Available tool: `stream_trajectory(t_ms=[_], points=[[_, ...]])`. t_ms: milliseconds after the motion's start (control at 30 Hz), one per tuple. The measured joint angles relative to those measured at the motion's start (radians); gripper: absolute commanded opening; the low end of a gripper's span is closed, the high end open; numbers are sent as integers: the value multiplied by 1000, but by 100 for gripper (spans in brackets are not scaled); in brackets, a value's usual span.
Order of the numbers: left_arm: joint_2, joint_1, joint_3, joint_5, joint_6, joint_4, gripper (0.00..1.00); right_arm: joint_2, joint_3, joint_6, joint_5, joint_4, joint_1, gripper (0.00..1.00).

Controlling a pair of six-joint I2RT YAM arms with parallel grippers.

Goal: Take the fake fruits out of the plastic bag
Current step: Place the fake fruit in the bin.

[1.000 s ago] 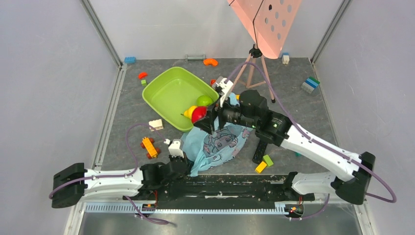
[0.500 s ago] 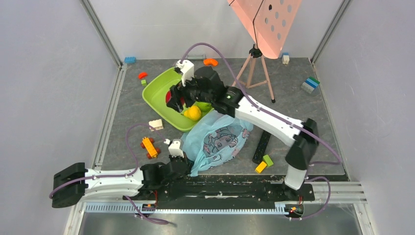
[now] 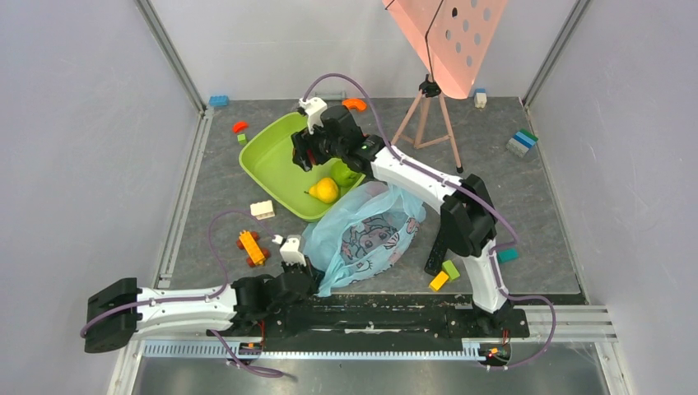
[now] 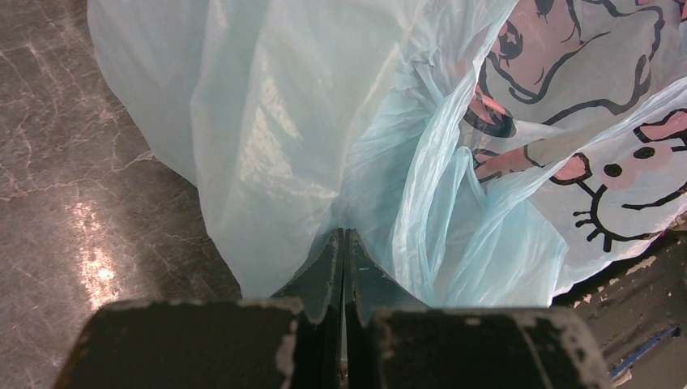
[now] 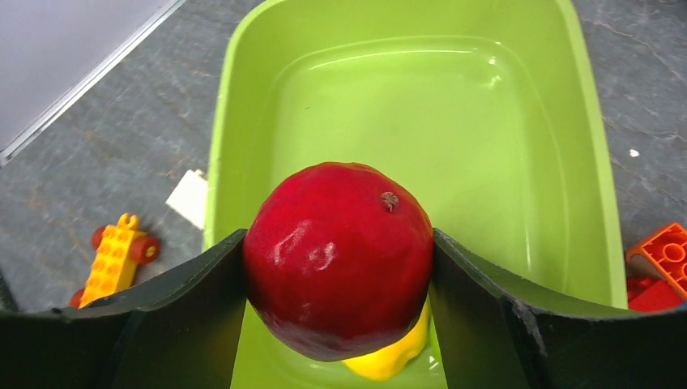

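Left gripper (image 4: 344, 247): in front of the lime-green tub (image 3: 276, 164), slightly right of its middle, fingers pressed together on a gathered fold at the edge of the plastic bag (image 3: 370, 234). Orange-and-yellow toy car (image 3: 251, 247): on the table in front of the tub's left corner, apart from it. White block (image 3: 262, 210): just beside the tub's near-left wall. Right gripper (image 5: 339, 267): over the tub's interior, both fingers clamped against the sides of a glossy red fruit (image 5: 339, 255), which hangs above the tub floor. Yellow fruit (image 3: 324, 190): lying inside the tub at its near-right end, partly hidden under the red one in the right wrist view. Green apple (image 3: 346, 174): inside the tub, just beside the yellow fruit, against the right wall. Plastic bag, light blue with cartoon prints: crumpled on the table at the tub's near-right corner, its top edge touching the tub rim; contents cannot be told through the film. Yellow block (image 3: 438, 281) and green block (image 3: 450, 269): on the table well right of the tub, beyond the bag.
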Motion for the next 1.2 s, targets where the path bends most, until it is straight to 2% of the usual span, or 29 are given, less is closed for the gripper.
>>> stream_trajectory(t_ms=[367, 667, 1067, 1200], points=[[-3, 0, -5, -5, -8, -3, 2, 167, 5, -16, 34, 155, -77, 66], [13, 0, -5, -8, -19, 13, 3, 295, 10, -47, 47, 215, -105, 72], [17, 0, -5, -10, -21, 17, 3, 313, 14, -76, 47, 247, -105, 91], [27, 0, -5, -12, -21, 26, 3, 313, 13, -98, 46, 255, -105, 94]])
